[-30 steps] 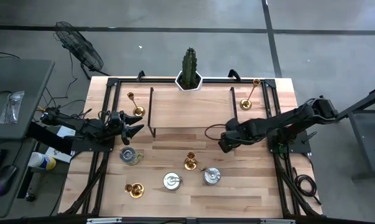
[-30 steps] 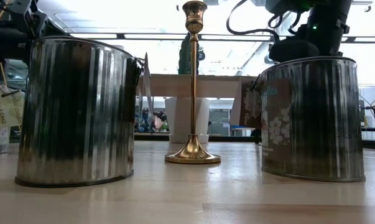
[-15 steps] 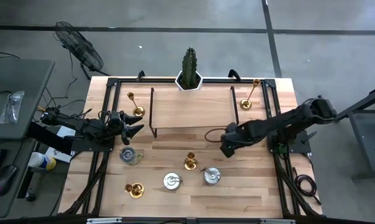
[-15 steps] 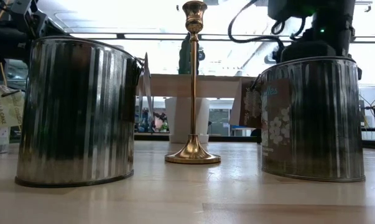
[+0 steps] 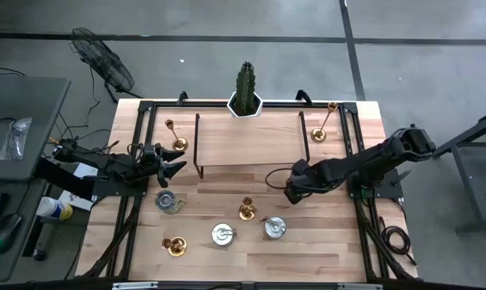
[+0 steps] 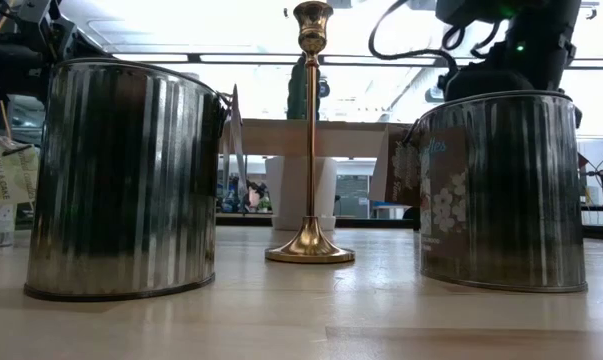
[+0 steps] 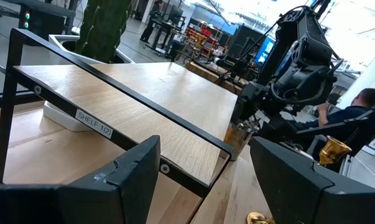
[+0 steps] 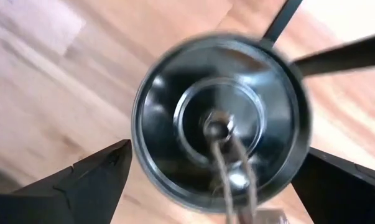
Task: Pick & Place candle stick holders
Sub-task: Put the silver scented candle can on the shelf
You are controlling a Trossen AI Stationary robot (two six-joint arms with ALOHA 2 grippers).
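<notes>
Several gold candle stick holders stand on the table. A tall one [image 5: 246, 209] [image 6: 310, 140] is at the centre, one [image 5: 175, 246] is near left, one [image 5: 174, 135] is far left and one [image 5: 324, 123] is far right. My right gripper [image 5: 294, 188] hangs open, pointing steeply down. In its wrist view a silver tin [image 8: 219, 118] [image 5: 274, 228] shows between its fingers [image 8: 87, 180], untouched. My left gripper [image 5: 175, 165] [image 7: 206, 180] waits open and level at the left, facing the shelf.
Two more silver tins [image 5: 222, 234] [image 5: 168, 201] stand near the centre holder. A wooden shelf on a black frame [image 5: 247, 145] [image 7: 131, 93] takes up the far middle, with a potted cactus [image 5: 245, 89] behind it. A person [image 7: 361, 106] sits beyond the table.
My right arm has swung a little toward the table's near edge and its wrist has turned slightly. Its fingers stay open. Nothing on the table has moved.
</notes>
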